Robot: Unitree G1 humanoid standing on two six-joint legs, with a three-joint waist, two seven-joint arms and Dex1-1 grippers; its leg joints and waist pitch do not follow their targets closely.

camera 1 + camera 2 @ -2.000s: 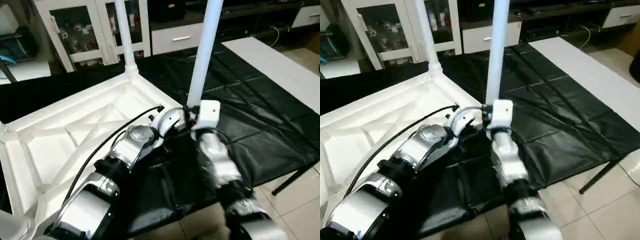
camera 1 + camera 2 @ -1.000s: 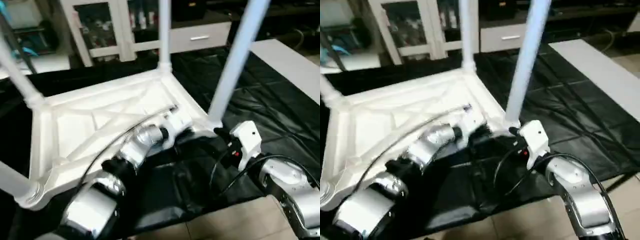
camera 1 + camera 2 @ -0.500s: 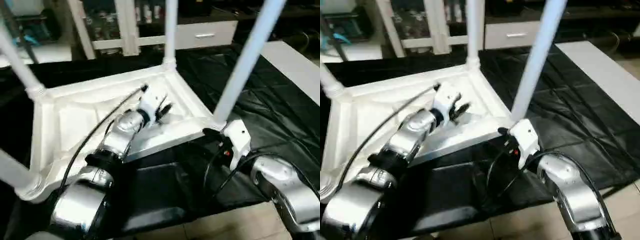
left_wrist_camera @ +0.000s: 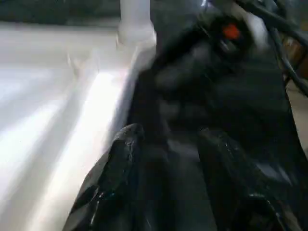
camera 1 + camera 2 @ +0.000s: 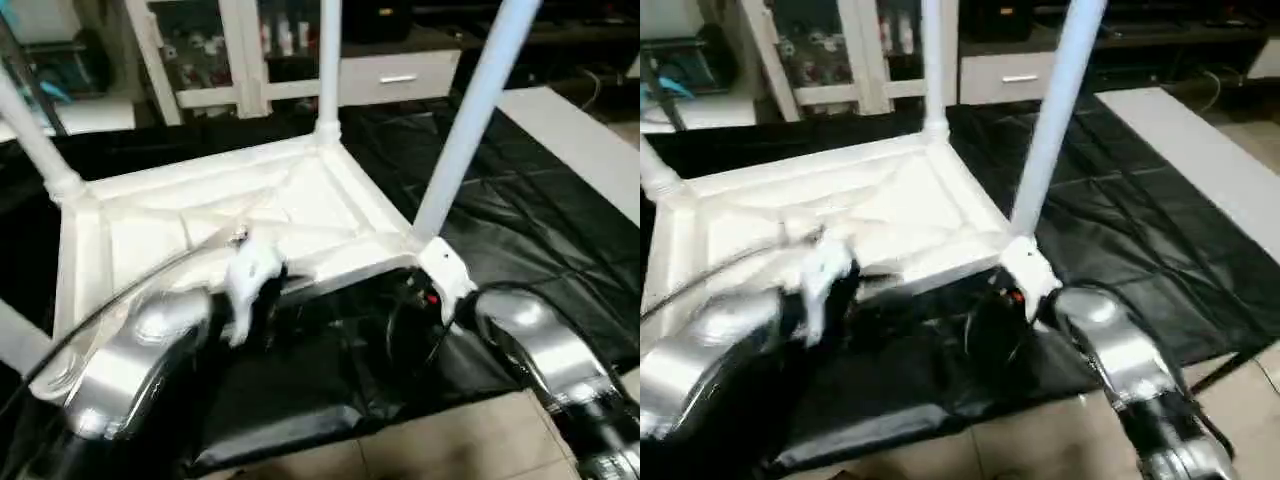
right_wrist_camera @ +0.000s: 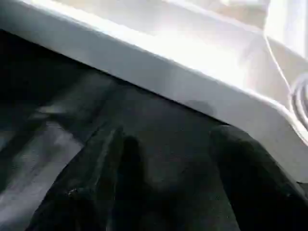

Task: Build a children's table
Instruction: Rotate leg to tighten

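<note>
White table top (image 5: pixel 300 215) lies upturned on black drape (image 5: pixel 540 230), before cabinets (image 5: pixel 200 50).

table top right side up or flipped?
Flipped. The children's table top lies on the black-draped work table with its ribbed underside facing up, and its legs stick upward from the corner sockets.

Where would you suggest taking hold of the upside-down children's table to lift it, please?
Probably the near long rim of the children's table, from the robot's side. It lies legs up on the black cover, so that rim is a thin raised wall open jaws could straddle. The right gripper is open before it.
</note>
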